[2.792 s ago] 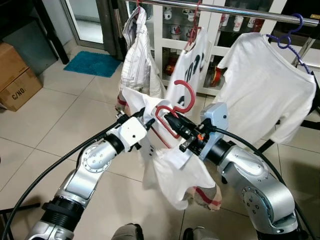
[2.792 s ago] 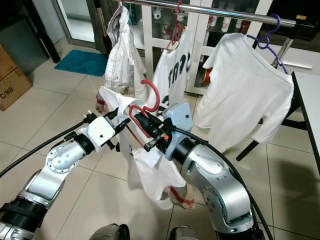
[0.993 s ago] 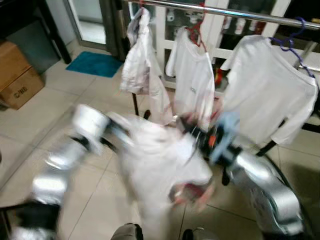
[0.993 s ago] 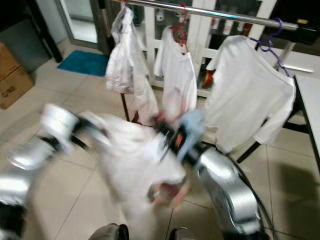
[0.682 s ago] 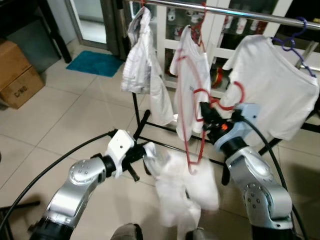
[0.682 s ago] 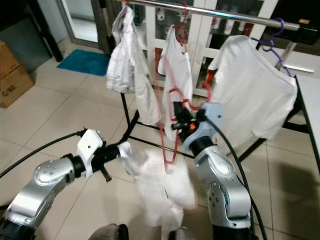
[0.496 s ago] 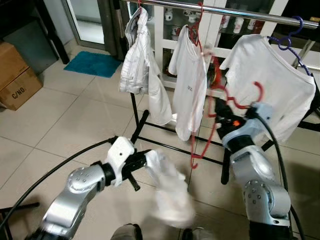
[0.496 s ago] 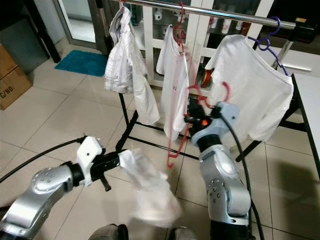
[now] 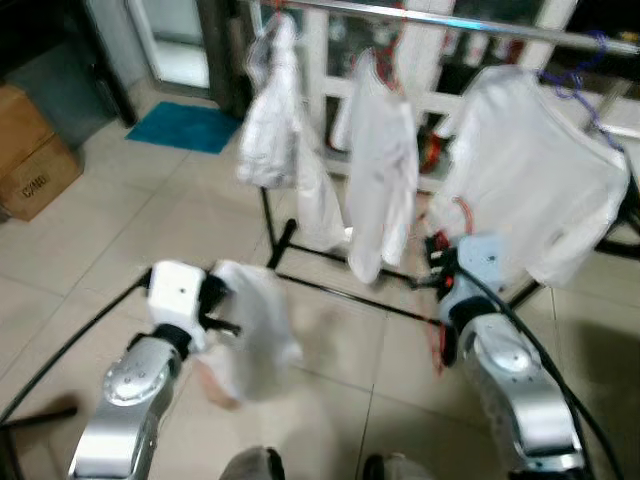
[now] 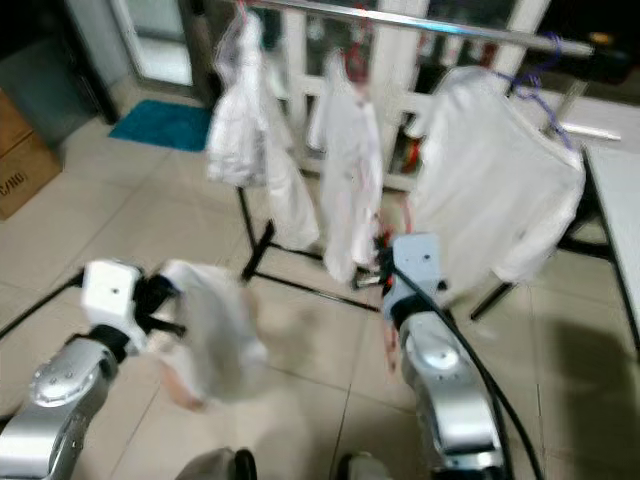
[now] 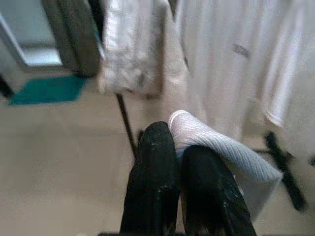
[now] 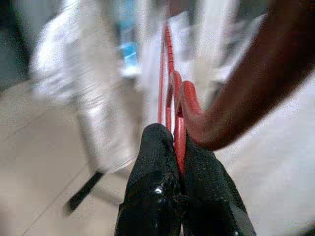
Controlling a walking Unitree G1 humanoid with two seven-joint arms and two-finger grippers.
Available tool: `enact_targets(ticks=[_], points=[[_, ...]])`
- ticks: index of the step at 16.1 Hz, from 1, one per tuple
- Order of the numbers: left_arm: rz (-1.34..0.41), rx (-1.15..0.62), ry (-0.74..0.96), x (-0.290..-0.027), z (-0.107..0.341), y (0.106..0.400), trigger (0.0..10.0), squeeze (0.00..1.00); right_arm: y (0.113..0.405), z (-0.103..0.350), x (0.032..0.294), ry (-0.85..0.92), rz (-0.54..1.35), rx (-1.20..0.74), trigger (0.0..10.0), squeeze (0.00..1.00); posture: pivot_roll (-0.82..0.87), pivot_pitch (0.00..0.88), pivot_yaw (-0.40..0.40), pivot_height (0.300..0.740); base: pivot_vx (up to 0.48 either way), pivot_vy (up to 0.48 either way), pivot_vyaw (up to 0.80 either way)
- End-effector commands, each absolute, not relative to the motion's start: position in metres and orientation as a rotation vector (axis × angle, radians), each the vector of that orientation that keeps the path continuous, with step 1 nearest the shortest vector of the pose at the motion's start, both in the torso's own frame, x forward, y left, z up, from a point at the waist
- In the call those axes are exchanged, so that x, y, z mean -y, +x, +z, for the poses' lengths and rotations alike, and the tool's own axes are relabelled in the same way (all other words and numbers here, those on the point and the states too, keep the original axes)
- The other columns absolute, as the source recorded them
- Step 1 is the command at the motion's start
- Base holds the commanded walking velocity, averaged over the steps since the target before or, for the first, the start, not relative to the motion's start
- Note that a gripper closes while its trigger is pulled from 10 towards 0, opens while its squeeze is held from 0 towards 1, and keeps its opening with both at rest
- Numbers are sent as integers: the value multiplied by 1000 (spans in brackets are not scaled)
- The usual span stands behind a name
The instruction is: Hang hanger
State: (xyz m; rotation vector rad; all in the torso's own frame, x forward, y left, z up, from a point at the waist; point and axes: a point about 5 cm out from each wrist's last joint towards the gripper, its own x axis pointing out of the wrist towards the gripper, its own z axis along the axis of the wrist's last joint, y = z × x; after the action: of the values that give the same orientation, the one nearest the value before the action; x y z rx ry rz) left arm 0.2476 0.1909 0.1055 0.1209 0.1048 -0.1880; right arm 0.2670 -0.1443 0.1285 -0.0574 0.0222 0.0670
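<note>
Gripping a red hanger (image 12: 173, 98), our right pincer (image 12: 178, 162) is clenched on its thin wire, the two black fingers pressed together with the red loops running up between them and the thick hook curving away beside them. From our head views, which are blurred, that right pincer (image 9: 440, 262) sits low in front of the clothes rack's base bar (image 9: 345, 290), level with the lower parts of the hanging garments, and the hanger shows there as a faint red streak. Our left pincer (image 11: 179, 164) is clenched on a white garment (image 11: 221, 157), whose ribbed edge pokes out between the fingers; in the head views this cloth (image 9: 250, 325) droops from the left pincer (image 9: 215, 305) over the tiled floor (image 9: 110, 230). Ahead, a metal rail (image 9: 470, 25) carries a crumpled white piece (image 9: 275, 130) on its left part, a white shirt (image 9: 380, 170) in the middle on a red hanger, and a white T-shirt (image 9: 530, 180) on a purple hanger (image 9: 580, 75). Off to the left lie a teal mat (image 9: 180, 127) and a cardboard box (image 9: 35, 150).
</note>
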Motion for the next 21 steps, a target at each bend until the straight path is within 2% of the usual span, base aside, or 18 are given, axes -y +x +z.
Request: enact_targets(ticks=[1, 4, 7, 10, 13, 16, 21], points=[[-172, -29, 124, -188, 116, 251, 10000, 0, 265, 125, 150, -55, 30, -33, 10000, 0, -29, 122, 20, 740, 0, 0, -800], [-100, 92, 132, -188, 132, 258, 10000, 0, 264, 128, 142, 87, 122, -15, 10000, 0, -30, 123, 18, 740, 0, 0, -800], [-82, 192, 50, -186, 152, 262, 10000, 0, 264, 131, 140, 68, 92, 59, 10000, 0, -28, 126, 18, 740, 0, 0, -800], [-89, 218, 81, -182, 155, 265, 10000, 0, 262, 128, 137, 102, 128, 43, 10000, 0, -29, 127, 21, 740, 0, 0, -800], [-106, 309, 91, -179, 172, 266, 10000, 0, 265, 131, 140, 74, 66, 71, 10000, 0, -26, 130, 29, 740, 0, 0, -800], [-277, 193, 106, -171, 160, 265, 10000, 0, 264, 131, 142, 51, 48, 59, 10000, 0, -26, 128, 43, 740, 0, 0, -800], [-263, 88, 141, -171, 141, 262, 10000, 0, 265, 134, 145, 70, 1, 88, 10000, 0, -28, 131, 43, 740, 0, 0, -800]])
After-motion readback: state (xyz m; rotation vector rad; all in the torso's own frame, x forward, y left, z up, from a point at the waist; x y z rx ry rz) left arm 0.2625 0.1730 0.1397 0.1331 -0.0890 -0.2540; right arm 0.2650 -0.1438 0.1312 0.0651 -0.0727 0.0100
